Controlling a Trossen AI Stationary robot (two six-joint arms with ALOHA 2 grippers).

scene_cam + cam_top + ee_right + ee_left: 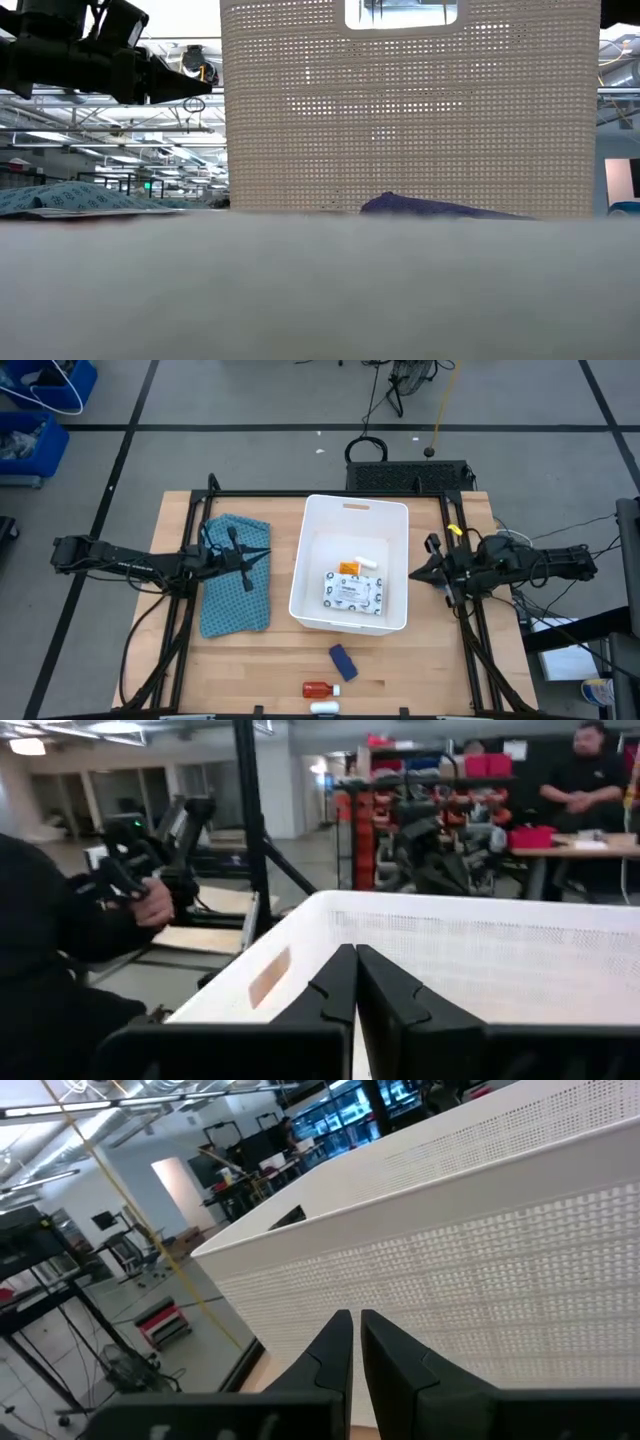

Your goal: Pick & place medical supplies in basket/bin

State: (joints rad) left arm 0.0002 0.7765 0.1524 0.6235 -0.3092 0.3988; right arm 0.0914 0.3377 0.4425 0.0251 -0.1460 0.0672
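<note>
Partway through: some supplies binned, three waiting.
We are holding both hands closed and empty, left hand (258,556) at nine o'clock, right hand (415,573) at three o'clock of the large white rectangular plastic tub (310,545); inside are lying the flat white printed packet (353,592) and orange pill bottle (348,567), while the blue piece (342,659), red small bottle (317,688) and small white tube (324,707) are waiting on the table (250,670) at six o'clock.

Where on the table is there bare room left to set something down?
Bare wood lies in front of the cloth, left of the blue piece, and right of the red bottle toward the front right corner. Behind the bin is no bare strip. Crowded: inside the bin, and front centre around the white tube.
</note>
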